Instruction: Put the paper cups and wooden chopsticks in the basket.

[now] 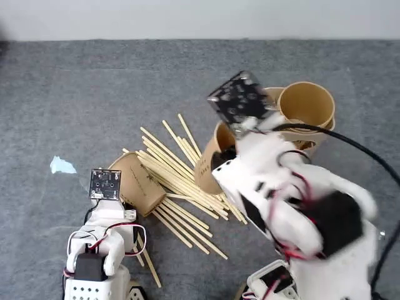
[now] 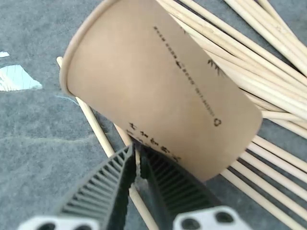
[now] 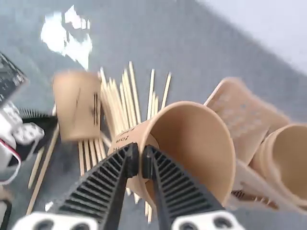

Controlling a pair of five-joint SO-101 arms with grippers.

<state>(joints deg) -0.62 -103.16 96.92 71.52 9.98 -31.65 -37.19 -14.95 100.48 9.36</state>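
Grey cloth (image 1: 94, 94) is covering the table where we are working, and our right gripper (image 3: 136, 153) is pinching the wall of a tilted paper cup (image 3: 192, 148) between its closed jaws, the cup's mouth facing the wrist camera. Our left gripper (image 2: 136, 165) is hanging with its jaws drawn almost together on nothing we can make out, just beside a second paper cup (image 2: 158, 91) lying on its side at the edge of the scattered wooden chopsticks (image 1: 181, 181). Farther out, nested cups (image 1: 306, 106) are sitting beyond the right arm, and a pale blue scrap (image 1: 61, 165) is lying well apart from the pile.
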